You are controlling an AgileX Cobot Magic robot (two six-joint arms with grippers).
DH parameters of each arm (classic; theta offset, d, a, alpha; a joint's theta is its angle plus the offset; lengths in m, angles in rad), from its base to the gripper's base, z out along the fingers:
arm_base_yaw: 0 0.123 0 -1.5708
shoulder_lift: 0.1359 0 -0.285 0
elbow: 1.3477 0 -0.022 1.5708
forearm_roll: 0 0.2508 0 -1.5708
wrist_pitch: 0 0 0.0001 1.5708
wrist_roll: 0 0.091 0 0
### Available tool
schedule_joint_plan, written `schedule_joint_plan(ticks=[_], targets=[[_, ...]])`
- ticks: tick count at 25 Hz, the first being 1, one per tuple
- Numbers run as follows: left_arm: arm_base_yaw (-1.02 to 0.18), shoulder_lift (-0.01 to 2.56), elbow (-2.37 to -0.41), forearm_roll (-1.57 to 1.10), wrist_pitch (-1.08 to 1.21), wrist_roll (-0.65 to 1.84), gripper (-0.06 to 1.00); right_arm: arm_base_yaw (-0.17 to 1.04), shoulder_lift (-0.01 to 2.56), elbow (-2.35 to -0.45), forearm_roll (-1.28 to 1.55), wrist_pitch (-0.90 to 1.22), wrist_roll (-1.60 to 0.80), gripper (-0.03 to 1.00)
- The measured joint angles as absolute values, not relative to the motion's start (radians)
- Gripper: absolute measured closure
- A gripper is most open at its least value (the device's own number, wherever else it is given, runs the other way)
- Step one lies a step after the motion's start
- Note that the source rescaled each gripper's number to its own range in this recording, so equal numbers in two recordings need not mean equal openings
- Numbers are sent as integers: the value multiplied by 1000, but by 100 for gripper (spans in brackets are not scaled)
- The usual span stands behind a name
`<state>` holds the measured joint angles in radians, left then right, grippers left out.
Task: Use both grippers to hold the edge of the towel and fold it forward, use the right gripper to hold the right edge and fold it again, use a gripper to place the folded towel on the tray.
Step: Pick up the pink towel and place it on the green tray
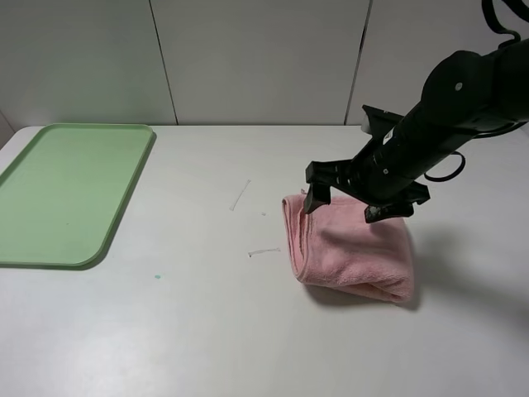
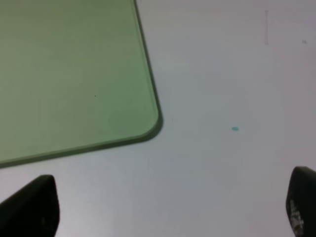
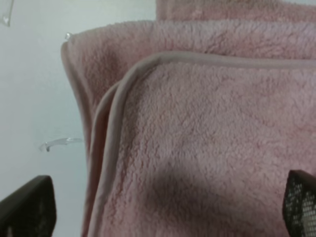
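The pink towel [image 1: 355, 248] lies folded in layers on the white table, right of the middle. My right gripper [image 1: 340, 205] hangs over the towel's far left part with its jaws wide open and nothing between them. In the right wrist view the towel [image 3: 197, 138] fills the picture, its stitched hem [image 3: 118, 113] curving across the layers, and the right gripper [image 3: 165, 207] straddles it. The light green tray [image 1: 66, 190] rests empty at the far left. In the left wrist view my left gripper [image 2: 168, 207] stands open over bare table beside the tray's [image 2: 74, 74] rounded corner. The left arm does not show in the exterior view.
Two thin scratch marks [image 1: 240, 194] [image 1: 264, 252] lie on the table between the tray and the towel. A small green dot [image 1: 157, 275] [image 2: 235, 129] sits near the tray's corner. White wall panels close the back.
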<state>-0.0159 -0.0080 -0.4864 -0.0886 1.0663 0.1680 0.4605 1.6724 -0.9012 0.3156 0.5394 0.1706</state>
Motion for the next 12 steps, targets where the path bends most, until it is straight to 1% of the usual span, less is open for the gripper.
schedule_joint_plan(ticks=[6, 12], targets=[[-16, -8, -486, -89, 1066, 168, 4, 461, 1582, -901, 264, 566, 171, -3], [-16, -8, -486, -89, 1066, 168, 4, 461, 1482, -901, 191, 640, 183, -3]])
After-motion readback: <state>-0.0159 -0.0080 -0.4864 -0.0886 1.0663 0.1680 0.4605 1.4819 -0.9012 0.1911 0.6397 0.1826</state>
